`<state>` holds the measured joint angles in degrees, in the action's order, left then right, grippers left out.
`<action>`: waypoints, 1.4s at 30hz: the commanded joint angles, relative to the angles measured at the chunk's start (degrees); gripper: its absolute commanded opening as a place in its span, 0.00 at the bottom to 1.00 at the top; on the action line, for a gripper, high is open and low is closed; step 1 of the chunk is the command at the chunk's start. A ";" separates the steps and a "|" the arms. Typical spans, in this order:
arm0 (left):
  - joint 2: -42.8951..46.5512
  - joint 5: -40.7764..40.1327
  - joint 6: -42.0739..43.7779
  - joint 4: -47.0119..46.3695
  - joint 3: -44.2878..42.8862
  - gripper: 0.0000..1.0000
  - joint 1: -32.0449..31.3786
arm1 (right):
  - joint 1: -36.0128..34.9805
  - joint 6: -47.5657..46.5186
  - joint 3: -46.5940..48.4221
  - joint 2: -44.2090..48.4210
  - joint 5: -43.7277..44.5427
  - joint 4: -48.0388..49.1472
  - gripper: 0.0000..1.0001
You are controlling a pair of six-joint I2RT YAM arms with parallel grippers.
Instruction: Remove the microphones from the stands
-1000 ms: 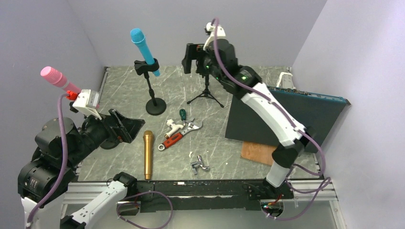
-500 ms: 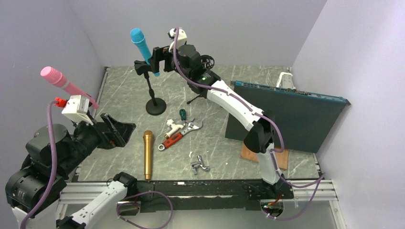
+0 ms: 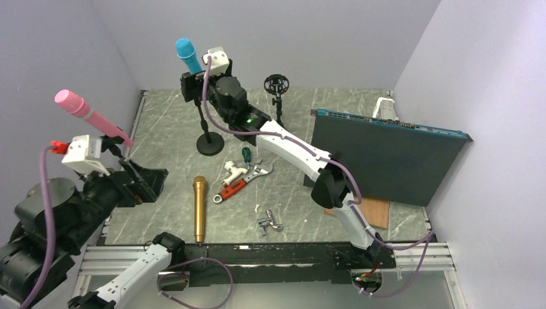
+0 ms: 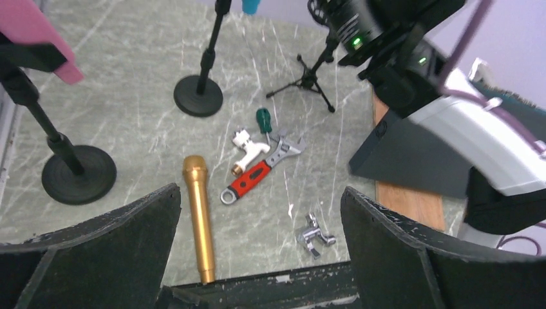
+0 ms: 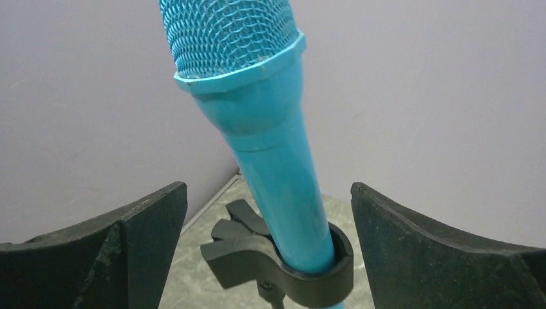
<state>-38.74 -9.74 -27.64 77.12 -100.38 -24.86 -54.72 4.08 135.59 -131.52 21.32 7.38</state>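
Note:
A blue microphone [image 3: 187,54] stands tilted in the black clip [image 5: 290,270] of a round-based stand [image 3: 210,143] at the back of the table. My right gripper [image 3: 195,82] is open around it. In the right wrist view the blue microphone [image 5: 270,148] rises between the two fingers of that gripper [image 5: 265,187], with a gap on each side. My left gripper [image 3: 145,183] hangs open and empty over the near left; its wrist view shows the gripper [image 4: 259,192] above the gold microphone and the tools on the table. A pink microphone [image 3: 84,111] sits in a second stand [image 4: 78,174] at the far left.
A gold microphone [image 3: 199,209] lies flat near the front edge. A red-handled wrench [image 3: 238,183], a green screwdriver [image 3: 246,153], a white fitting [image 3: 233,170] and a metal part [image 3: 269,222] lie mid-table. An empty tripod stand [image 3: 277,87] stands behind; a dark board [image 3: 380,154] leans at the right.
My right arm has swung left from the tripod stand to the blue microphone, staying open. My left arm has drawn back toward the near left.

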 commanded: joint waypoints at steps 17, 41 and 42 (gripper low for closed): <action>0.05 -4.50 -4.71 -0.32 -0.53 0.85 -0.17 | -1.27 -21.01 9.97 -9.59 4.90 16.43 0.43; -8.96 -6.26 -3.89 -35.47 28.22 0.95 2.25 | 7.33 -12.57 -12.68 13.44 -22.48 -3.68 0.00; -9.46 -6.78 -3.69 -36.30 28.76 0.96 2.91 | 7.74 -12.33 -13.44 13.94 -23.65 -3.93 0.00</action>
<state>-46.70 -14.48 -34.06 52.18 -73.32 -23.97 -49.12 -11.14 119.68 -121.16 5.58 10.50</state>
